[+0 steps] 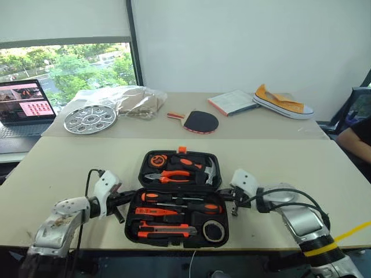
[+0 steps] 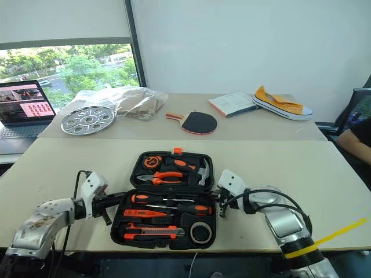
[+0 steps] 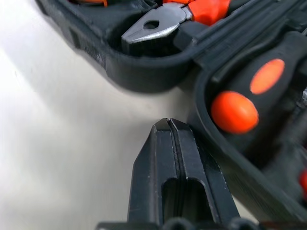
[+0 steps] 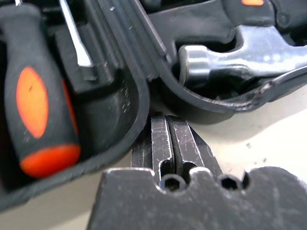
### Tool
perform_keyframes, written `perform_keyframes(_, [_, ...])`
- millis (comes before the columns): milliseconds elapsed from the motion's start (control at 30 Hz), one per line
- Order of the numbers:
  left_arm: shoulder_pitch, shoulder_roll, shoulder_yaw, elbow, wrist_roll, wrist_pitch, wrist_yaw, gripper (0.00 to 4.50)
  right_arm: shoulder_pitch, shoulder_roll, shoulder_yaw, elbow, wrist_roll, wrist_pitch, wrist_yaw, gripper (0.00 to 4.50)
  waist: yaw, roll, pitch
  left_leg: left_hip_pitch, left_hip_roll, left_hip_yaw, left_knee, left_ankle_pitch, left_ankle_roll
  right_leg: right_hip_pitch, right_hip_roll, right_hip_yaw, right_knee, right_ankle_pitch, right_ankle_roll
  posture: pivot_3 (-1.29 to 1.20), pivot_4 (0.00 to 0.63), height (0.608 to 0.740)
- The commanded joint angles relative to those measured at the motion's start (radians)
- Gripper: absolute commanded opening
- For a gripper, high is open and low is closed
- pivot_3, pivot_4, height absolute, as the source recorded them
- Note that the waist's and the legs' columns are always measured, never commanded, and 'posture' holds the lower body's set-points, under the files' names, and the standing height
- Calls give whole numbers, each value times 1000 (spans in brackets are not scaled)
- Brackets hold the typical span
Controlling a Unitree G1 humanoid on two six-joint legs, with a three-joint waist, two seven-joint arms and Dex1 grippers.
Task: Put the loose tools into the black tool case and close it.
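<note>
Beige table (image 1: pixel 69 168): black tool case (image 1: pixel 177 200) is being displayed open; left gripper (image 3: pixel 169 125) and right gripper (image 4: pixel 169 122), fingers together, are being held beside it; no legible writing.

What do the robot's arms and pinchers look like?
Both arms are silvery metal with white wrist shells and black cables looping around them. The right arm wears a yellow stripe. The left gripper and right gripper each have two flat black fingers; the right's are scratched.

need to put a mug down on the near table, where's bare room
Bare patches on the near table: the wide stretches left and right of the tool case, and the strip behind it. Crowded right beside the case, where the left gripper and right gripper sit.
</note>
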Motion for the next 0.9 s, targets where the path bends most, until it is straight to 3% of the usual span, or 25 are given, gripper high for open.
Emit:
perform_keyframes(33, [-9,55,67,30,2,30,34,537,27,-67,-84,-69,60,97,18,0,4,0,0,0,0,0,1,0,0,0,0,0,0,0,0,0,150,740])
perform_keyframes(67, [-10,80,73,34,-10,59,13,719,36,-95,-109,-90,94,153,36,584,4,0,0,0,0,0,1,0,0,0,0,0,0,0,0,0,150,740])
perform_keyframes(133, [-14,127,89,28,-59,133,-39,1413,38,-130,-158,-131,166,272,51,1151,5,0,0,0,0,0,1,0,0,1,0,0,1,0,0,0,150,740])
perform_keyframes(267, [-97,194,109,-4,-216,431,-80,2791,-49,-180,-219,-188,356,725,47,2520,1,0,0,1,0,0,2,-2,4,2,0,1,2,0,-1,0,150,740])
perform_keyframes(400, [-258,203,41,27,-202,638,26,4285,-232,-90,-238,-137,417,1020,-76,3892,-2,0,0,1,0,-2,3,-1,3,2,2,0,3,2,-4,0,150,740])
perform_keyframes(433, [-300,184,36,46,-198,666,56,4466,-278,-71,-214,-112,405,1068,-112,3942,-3,0,0,2,0,-3,3,-1,3,2,2,-1,4,3,-4,0,150,740])
perform_keyframes(567, [-410,120,20,85,-176,744,158,4466,-406,53,-208,10,359,1134,-246,3942,-4,0,0,2,0,-3,3,3,-5,1,1,0,7,3,-5,0,150,740])
perform_keyframes(900, [-465,85,-56,124,-131,777,220,4466,-548,196,-172,271,276,1025,-406,3942,-6,0,0,-2,-1,-2,2,4,-6,-5,1,0,13,3,-5,0,150,740])
